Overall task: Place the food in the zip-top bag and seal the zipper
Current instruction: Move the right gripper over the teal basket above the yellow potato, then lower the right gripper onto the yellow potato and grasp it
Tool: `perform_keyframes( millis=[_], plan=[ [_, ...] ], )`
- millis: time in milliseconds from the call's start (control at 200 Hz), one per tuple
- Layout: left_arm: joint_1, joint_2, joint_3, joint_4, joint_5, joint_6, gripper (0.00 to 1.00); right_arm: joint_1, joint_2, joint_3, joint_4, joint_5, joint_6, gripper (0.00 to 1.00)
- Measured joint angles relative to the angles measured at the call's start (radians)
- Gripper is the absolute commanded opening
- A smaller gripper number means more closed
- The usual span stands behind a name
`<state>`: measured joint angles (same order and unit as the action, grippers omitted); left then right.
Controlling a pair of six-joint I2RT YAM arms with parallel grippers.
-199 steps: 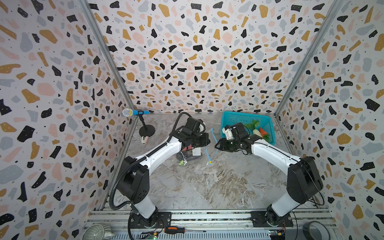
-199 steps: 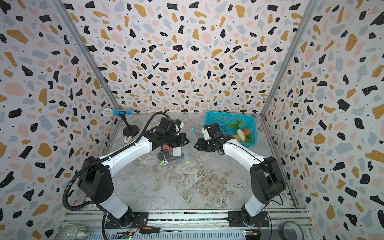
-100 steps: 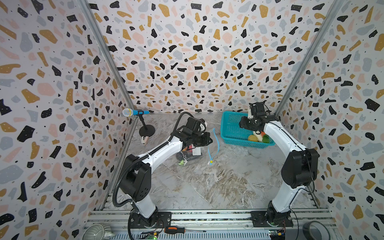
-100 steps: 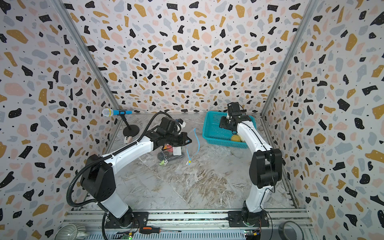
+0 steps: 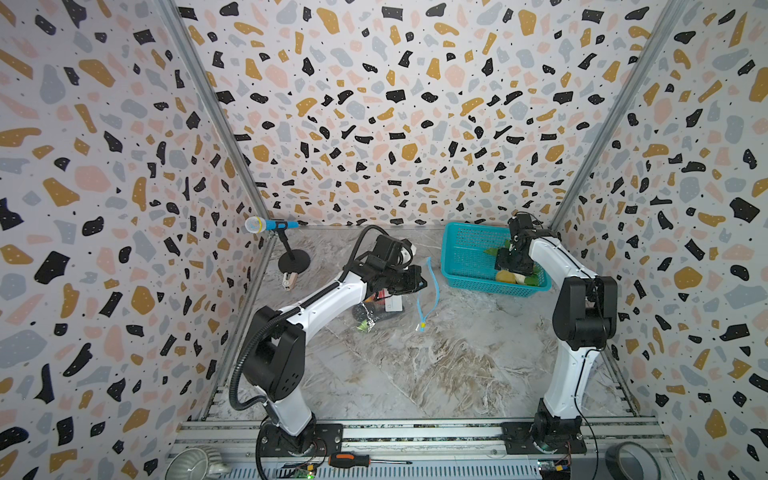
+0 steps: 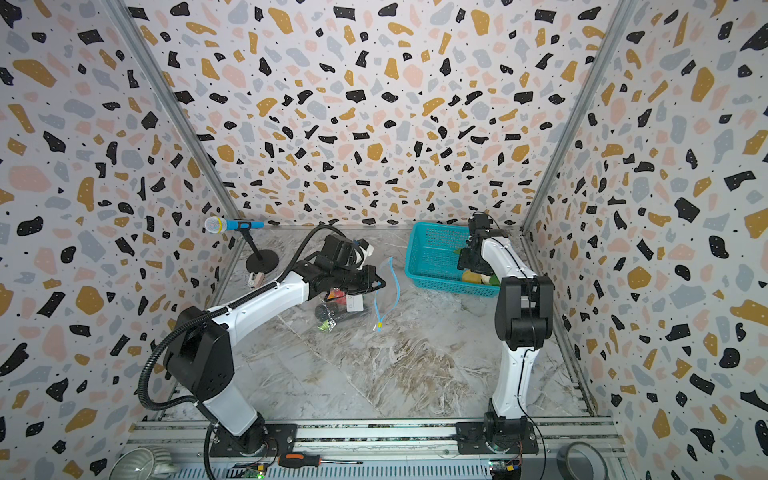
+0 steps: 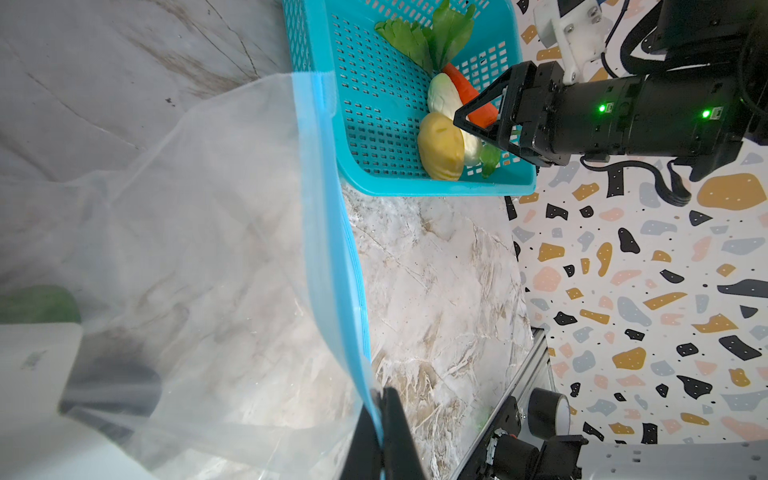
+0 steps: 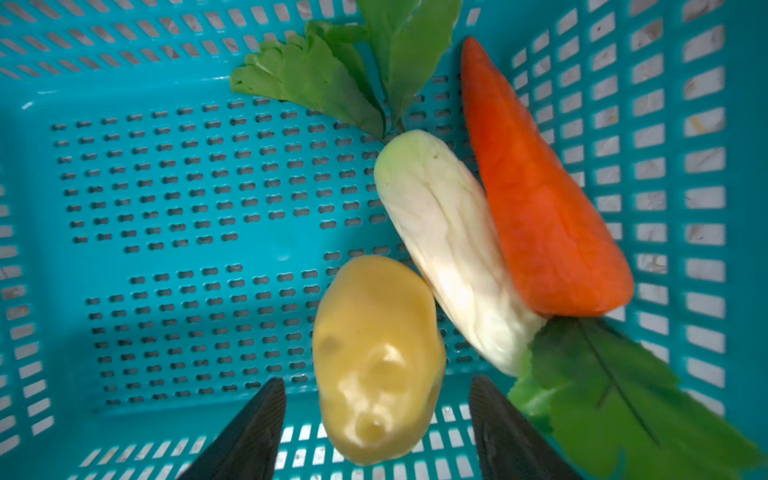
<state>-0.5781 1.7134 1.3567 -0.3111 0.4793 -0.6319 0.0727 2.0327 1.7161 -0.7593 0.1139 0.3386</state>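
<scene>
Clear bag (image 5: 388, 308) lies on worktop (image 5: 415, 374), its blue zipper (image 7: 332, 249) clamped in left pincer (image 7: 379, 401). Over in teal basket (image 8: 166, 83), right pincer (image 8: 376, 379) hangs jaws apart above yellow piece (image 8: 374, 332), beside carrot (image 8: 536, 208).

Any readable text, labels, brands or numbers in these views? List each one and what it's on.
No text can be read in any view.
White label on the zip-top bag: faint grey print, too blurred to read.
Teal basket, microphone, screwdriver: no markings visible.
</scene>
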Motion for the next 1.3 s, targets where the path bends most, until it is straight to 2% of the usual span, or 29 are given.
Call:
perform_keyframes(
  millis=[571, 1036, 1301],
  plan=[
    [0.000, 0.021, 0.016, 0.001, 0.002, 0.000, 0.00, -0.008, 0.119, 0.041, -0.033, -0.047, -0.012, 0.77],
    [0.000, 0.021, 0.016, 0.002, 0.002, -0.010, 0.00, -0.008, 0.159, 0.081, -0.022, -0.084, -0.012, 0.78],
    [0.000, 0.021, 0.016, 0.003, 0.002, -0.011, 0.00, -0.003, 0.187, 0.108, -0.015, -0.103, -0.012, 0.70]
  ],
)
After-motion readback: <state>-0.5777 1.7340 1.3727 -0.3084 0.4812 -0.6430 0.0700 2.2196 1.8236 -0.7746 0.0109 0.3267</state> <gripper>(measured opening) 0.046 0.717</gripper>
